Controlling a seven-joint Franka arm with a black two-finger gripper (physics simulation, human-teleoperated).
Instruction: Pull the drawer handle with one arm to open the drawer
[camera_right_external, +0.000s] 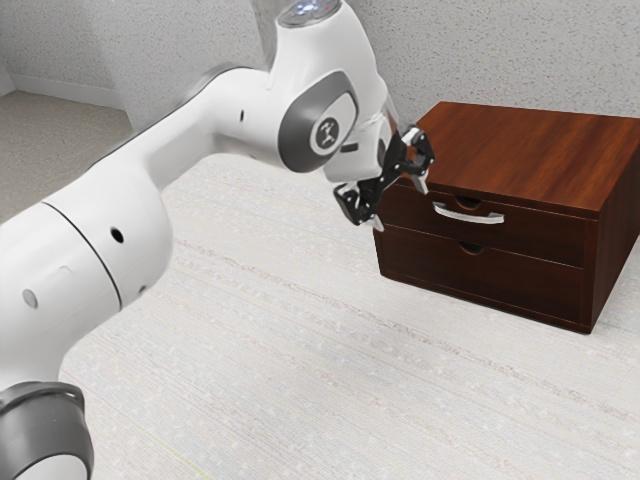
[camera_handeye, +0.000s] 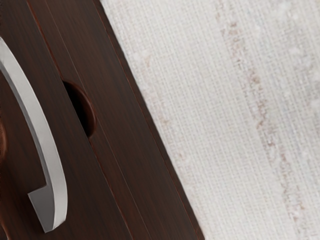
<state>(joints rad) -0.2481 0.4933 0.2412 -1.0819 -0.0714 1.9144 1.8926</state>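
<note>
— Start with the exterior view. What's there?

— One white arm (camera_right_external: 200, 150), carrying one black gripper (camera_right_external: 397, 200). Its two fingers are spread wide with nothing between them. They point at one dark wooden cabinet (camera_right_external: 530, 150), which sits on the pale tabletop (camera_right_external: 300, 350).

— How many drawers?

— Two, stacked. The upper drawer (camera_right_external: 540, 232) lies straight ahead of the gripper, and the fingertips are close to the near corner of its front. I can't tell if they touch the wood. The lower drawer (camera_right_external: 520, 275) sits below the gripper. The upper front looks flush with the lower one, so it reads as closed.

— And the handle?

— There is one drawer handle (camera_right_external: 468, 213), a curved silver bar on the upper drawer. It lies off to one side of the fingers, further along the front, and neither finger is on it. There are two finger notches. One (camera_right_external: 467, 203) is just behind the handle. The other (camera_right_external: 470, 247) is cut into the top edge of the lower drawer.

— Now the wrist view?

— The same single drawer handle (camera_handeye: 35, 145) appears close ahead of the hand, running slantwise, with one bent end meeting the upper drawer (camera_handeye: 17, 25). Beside it a seam runs between the two fronts. One dark half-round notch (camera_handeye: 80, 107) opens on that seam, in the lower drawer (camera_handeye: 115, 150). Beyond the cabinet's bottom edge is the tabletop (camera_handeye: 240, 120), pale and woven-looking.
</note>
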